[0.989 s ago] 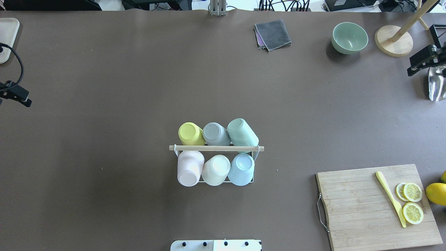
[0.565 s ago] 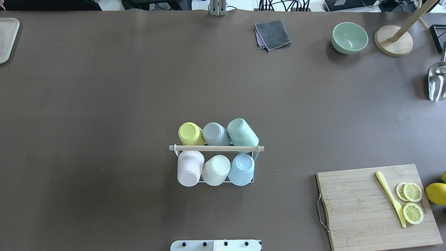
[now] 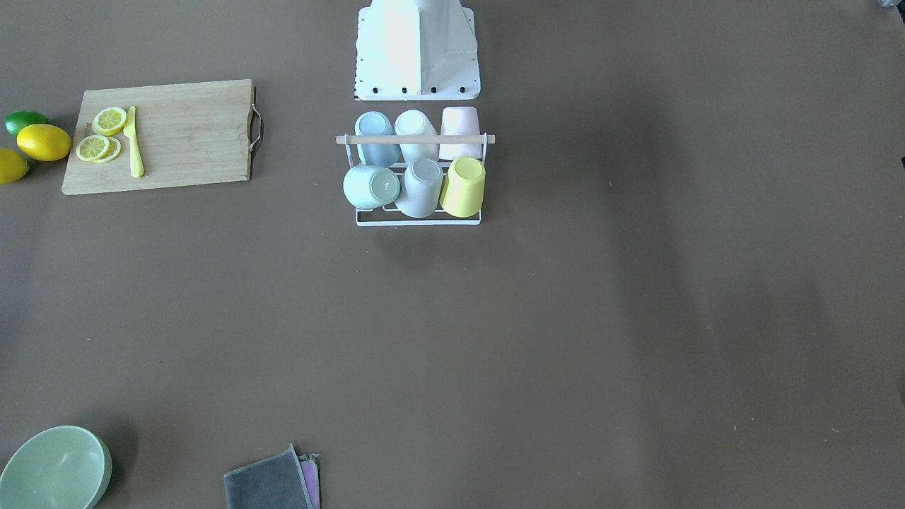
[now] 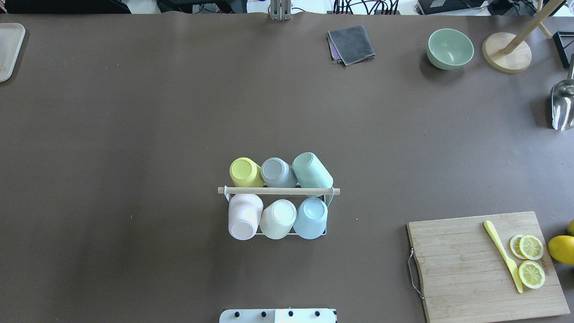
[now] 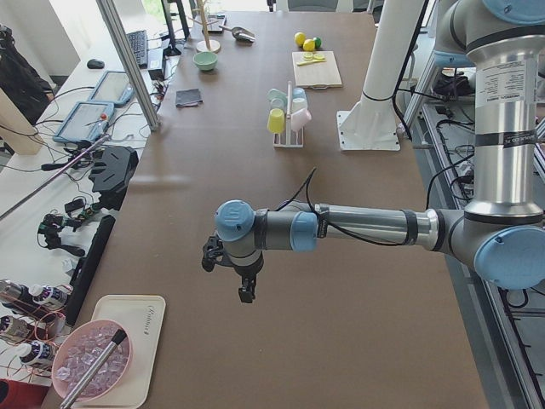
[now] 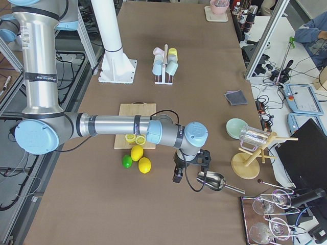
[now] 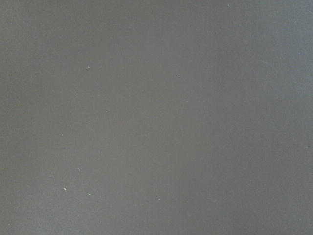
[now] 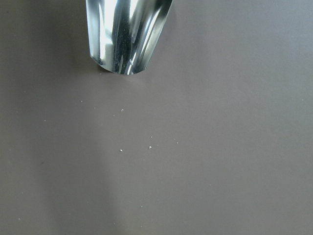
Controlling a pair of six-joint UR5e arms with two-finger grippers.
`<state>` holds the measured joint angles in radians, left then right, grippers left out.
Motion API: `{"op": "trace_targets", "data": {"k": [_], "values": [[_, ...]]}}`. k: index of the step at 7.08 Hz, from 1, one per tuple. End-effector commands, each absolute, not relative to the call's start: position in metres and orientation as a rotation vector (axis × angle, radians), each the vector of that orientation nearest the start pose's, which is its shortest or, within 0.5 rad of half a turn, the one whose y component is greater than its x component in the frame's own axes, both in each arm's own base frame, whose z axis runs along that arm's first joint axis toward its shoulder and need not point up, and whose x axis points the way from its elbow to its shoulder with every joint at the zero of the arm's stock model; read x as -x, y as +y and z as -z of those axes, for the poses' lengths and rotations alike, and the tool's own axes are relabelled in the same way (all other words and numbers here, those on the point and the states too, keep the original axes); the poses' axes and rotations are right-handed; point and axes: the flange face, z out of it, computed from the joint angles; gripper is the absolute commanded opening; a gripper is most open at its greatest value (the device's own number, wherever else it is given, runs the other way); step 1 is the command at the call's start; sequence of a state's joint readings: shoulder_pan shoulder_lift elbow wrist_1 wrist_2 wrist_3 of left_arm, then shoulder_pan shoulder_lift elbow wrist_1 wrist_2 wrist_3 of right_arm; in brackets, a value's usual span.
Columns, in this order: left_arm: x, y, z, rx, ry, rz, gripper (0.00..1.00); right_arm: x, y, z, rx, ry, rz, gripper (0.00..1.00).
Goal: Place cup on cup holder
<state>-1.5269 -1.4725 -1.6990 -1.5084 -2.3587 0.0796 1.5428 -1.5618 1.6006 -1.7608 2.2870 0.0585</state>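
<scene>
The cup holder [image 4: 278,191], a white wire rack with a wooden rod across its top, stands mid-table near my base. Several pastel cups sit upside down on its prongs: yellow [image 4: 245,172], grey [image 4: 278,172] and green [image 4: 312,171] behind the rod, pink [image 4: 244,216], white [image 4: 278,218] and blue [image 4: 311,217] in front. My left gripper [image 5: 245,294] shows only in the exterior left view, far from the rack, above bare table. My right gripper [image 6: 177,177] shows only in the exterior right view, beside a metal scoop [image 6: 212,181]. The right one is open; I cannot tell whether the left one is open or shut.
A wooden cutting board [image 4: 471,269] with lemon slices and a yellow knife lies front right, lemons beside it. A green bowl [image 4: 450,48], grey cloth [image 4: 351,44], wooden stand [image 4: 506,52] and the metal scoop [image 4: 563,105] sit far right. A tray [image 4: 9,49] lies far left.
Both grippers stood at the left and right edges of the overhead view a second ago; both have moved out of it. The rack and cups have not moved.
</scene>
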Motion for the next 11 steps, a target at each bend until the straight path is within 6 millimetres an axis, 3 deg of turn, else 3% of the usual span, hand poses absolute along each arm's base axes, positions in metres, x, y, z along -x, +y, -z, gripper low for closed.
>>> {"op": "trace_targets", "data": {"k": [1, 3, 4, 5, 7, 11], "values": [[0.056, -0.435, -0.657, 0.025, 0.788, -0.074, 0.98, -0.057, -0.492, -0.656, 0.146, -0.709, -0.080, 1.00], [0.059, -0.441, -0.646, -0.001, 0.778, -0.079, 0.98, -0.063, -0.490, -0.650, 0.130, -0.710, -0.090, 1.00], [0.068, -0.429, -0.644, -0.014, 0.778, -0.058, 0.98, -0.062, -0.491, -0.649, 0.130, -0.710, -0.091, 1.00], [0.072, -0.432, -0.637, -0.034, 0.712, -0.074, 0.98, -0.062, -0.491, -0.648, 0.127, -0.708, -0.089, 1.00], [0.073, -0.426, -0.640, -0.026, 0.690, -0.073, 0.98, -0.062, -0.493, -0.647, 0.125, -0.705, -0.087, 1.00], [0.072, -0.432, -0.632, -0.044, 0.689, -0.081, 0.98, -0.062, -0.494, -0.647, 0.122, -0.704, -0.088, 1.00]]}}
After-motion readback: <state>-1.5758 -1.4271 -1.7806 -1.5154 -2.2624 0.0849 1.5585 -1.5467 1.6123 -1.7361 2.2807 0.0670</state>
